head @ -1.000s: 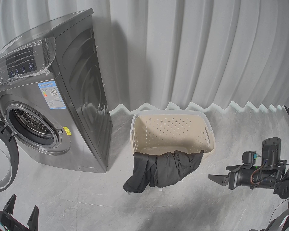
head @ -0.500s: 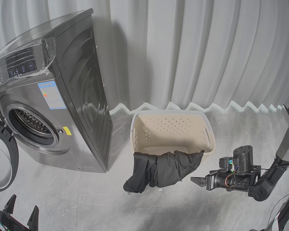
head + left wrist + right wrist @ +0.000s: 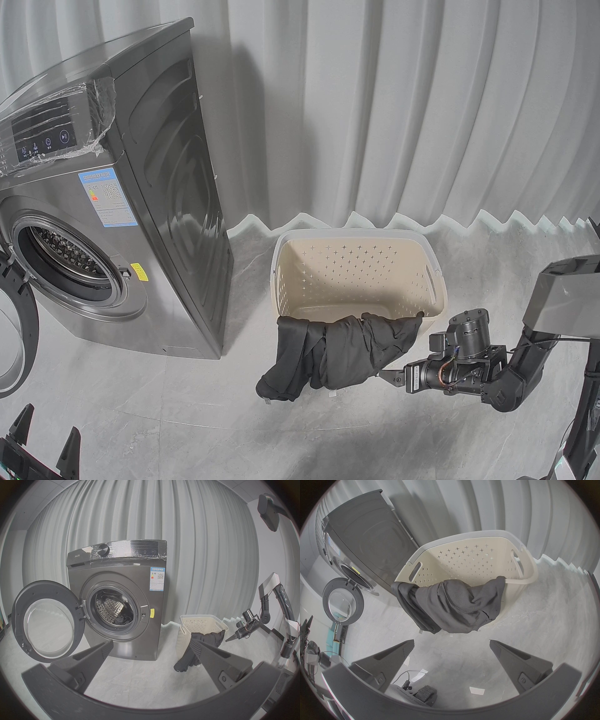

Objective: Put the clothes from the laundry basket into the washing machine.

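The dark garment (image 3: 337, 356) is draped over the near rim of the basket (image 3: 350, 232), at lower centre of the head view, with most of it hanging outside toward the floor (image 3: 187, 400). It has not been shifted in the last second. The right gripper (image 3: 384, 377) has been brought in low from the right edge of the frame and is now placed just beside the garment's right end; whether it touches cannot be told. Its fingers are spread, with nothing between them. A grasp is judged to be next, so the carry to the washer (image 3: 162, 206) is not yet begun.

The left gripper (image 3: 50, 420), likewise spread and empty, is held at the lower left corner. The washer is set at left, apart from the basket, its door (image 3: 15, 337) swung open; something dark is seen inside the drum (image 3: 112, 605) in the left wrist view. The floor is laid in pale grey stone-patterned tile, and a white pleated curtain (image 3: 406, 112) is hung behind.
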